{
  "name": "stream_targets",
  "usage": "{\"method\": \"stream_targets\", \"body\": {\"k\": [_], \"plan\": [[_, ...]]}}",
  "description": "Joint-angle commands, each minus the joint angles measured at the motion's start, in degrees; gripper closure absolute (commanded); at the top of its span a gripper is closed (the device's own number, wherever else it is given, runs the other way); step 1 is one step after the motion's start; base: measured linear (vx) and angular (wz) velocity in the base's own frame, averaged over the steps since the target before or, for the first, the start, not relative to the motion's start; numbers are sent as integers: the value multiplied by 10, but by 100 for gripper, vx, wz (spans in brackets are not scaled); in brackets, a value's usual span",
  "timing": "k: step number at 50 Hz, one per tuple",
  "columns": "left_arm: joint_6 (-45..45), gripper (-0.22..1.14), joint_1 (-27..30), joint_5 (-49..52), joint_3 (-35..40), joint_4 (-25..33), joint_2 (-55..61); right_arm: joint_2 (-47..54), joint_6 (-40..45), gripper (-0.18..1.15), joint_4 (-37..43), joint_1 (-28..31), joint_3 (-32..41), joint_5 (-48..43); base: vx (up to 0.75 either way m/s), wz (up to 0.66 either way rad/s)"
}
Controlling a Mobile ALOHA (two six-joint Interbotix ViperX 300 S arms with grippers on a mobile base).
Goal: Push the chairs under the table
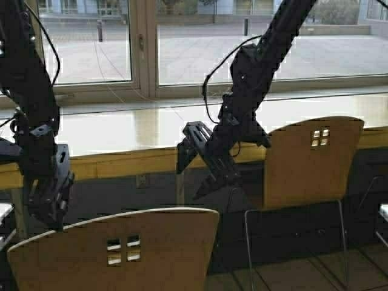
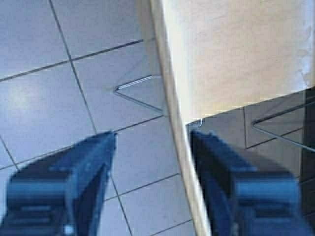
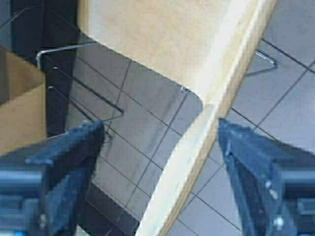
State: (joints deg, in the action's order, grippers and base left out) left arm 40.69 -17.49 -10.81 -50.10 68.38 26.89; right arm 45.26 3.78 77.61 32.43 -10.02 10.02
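Two tan plywood chairs face the table (image 1: 121, 130), a long pale counter under the window. The near chair (image 1: 121, 248) fills the lower left; the other chair (image 1: 309, 160) stands at the right, close to the table's yellowish edge. My left gripper (image 1: 51, 209) hangs open at the near chair's upper left corner. In the left wrist view the chair back's edge (image 2: 178, 147) runs between the open left gripper (image 2: 153, 133). My right gripper (image 1: 206, 185) is open just above the near chair's upper right corner. A chair back's edge (image 3: 197, 147) passes between the open right gripper (image 3: 158, 124).
A window wall runs behind the table. Under the table are a table leg (image 1: 180, 188), a wall socket (image 1: 140, 180) and a cardboard box (image 3: 19, 98). The floor (image 2: 49, 98) is tiled. A white object (image 1: 383, 212) shows at the right edge.
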Motion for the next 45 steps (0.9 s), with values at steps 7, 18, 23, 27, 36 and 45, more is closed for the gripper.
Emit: {"method": "stream_targets", "body": {"k": [7, 18, 23, 27, 36, 45], "plan": [[-1, 7, -2, -1, 11, 4, 30, 26, -1, -3, 5, 6, 34, 19, 3, 3], [-1, 7, -2, -2, 34, 3, 64, 51, -1, -3, 11, 7, 58, 26, 2, 3], [-1, 7, -2, -3, 52, 2, 75, 61, -1, -3, 16, 7, 64, 26, 1, 2], [-1, 7, -2, -2, 69, 2, 82, 71, -1, -3, 21, 6, 73, 27, 1, 1], [-1, 7, 4, -2, 97, -1, 104, 100, -1, -3, 25, 6, 101, 30, 0, 1], [-1, 7, 11, -2, 122, -11, 137, 134, -1, -3, 32, 4, 137, 43, -1, 3]]}}
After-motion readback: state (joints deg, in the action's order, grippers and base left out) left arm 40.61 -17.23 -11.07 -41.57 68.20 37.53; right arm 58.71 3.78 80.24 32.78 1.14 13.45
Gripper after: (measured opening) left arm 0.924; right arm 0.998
